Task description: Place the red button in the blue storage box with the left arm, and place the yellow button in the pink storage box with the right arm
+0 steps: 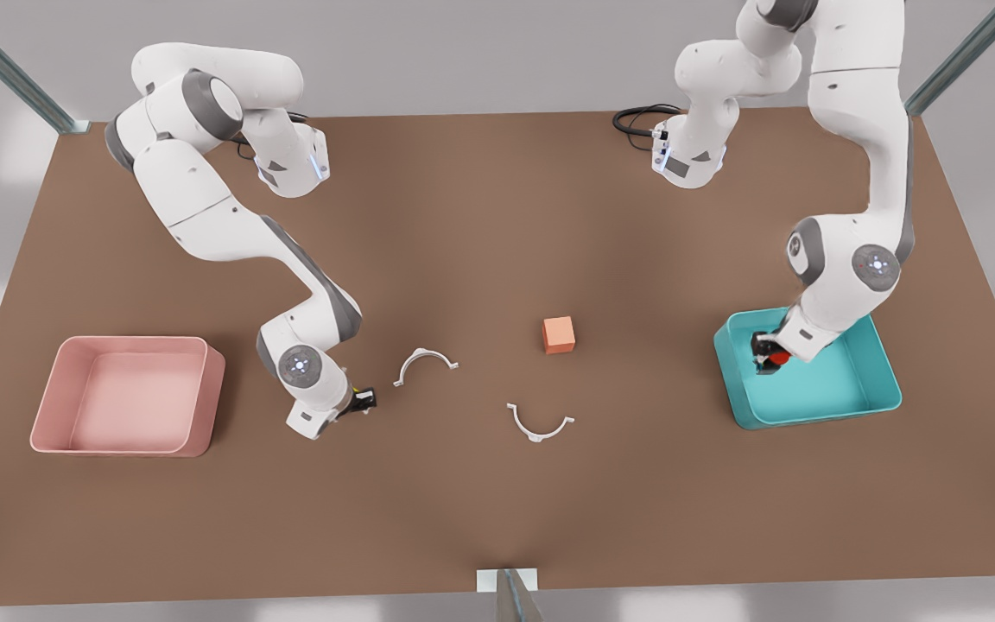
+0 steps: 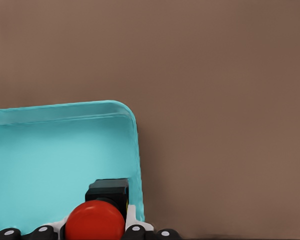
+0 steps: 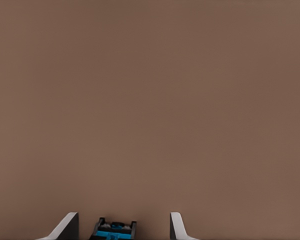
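The red button [image 1: 776,353] is clasped by the left gripper [image 1: 765,356] inside the blue storage box [image 1: 882,380]; the yellow button [image 1: 365,398] sits between the right gripper's [image 1: 359,402] spread fingers [image 3: 176,226].

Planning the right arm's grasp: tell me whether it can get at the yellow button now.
Probably yes: the right gripper sits low at the table, fingers open either side of the yellow button, nothing between. The left gripper holds the red button inside the blue storage box.
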Available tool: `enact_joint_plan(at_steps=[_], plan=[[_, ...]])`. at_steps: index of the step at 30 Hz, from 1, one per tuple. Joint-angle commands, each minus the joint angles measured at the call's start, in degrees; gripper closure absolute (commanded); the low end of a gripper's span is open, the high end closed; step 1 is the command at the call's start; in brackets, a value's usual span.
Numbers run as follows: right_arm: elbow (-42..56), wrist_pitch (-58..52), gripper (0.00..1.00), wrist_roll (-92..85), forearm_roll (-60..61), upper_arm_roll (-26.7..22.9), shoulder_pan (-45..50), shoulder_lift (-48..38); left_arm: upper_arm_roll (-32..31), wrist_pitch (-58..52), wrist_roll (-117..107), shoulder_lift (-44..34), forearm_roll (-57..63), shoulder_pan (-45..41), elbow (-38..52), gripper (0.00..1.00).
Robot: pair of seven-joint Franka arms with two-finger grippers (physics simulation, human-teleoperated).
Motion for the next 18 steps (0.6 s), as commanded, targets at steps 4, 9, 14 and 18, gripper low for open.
enact_joint_plan(at_steps=[4,9,14,18], plan=[[0.05,0.29,0.36,0.66,-0.33,0.01,0.01,0.05,0.08,-4.7,37.79,5.5,-3.18,6.4,1.15,0.56],[0.57,-0.06,0.41,0.66,-0.33,0.28,0.1,-0.03,0.17,-0.66,42.27,13.67,-6.08,7.72,3.97,0.52],[0.31,-0.41,0.33,0.75,-0.33,0.37,0.19,-0.03,0.17,0.31,40.17,14.73,-10.82,7.55,3.97,0.0],[-0.82,-0.85,0.24,0.83,-0.32,0.37,0.1,-0.03,0.08,-1.62,26.04,7.8,-10.56,5.97,4.06,0.0]])
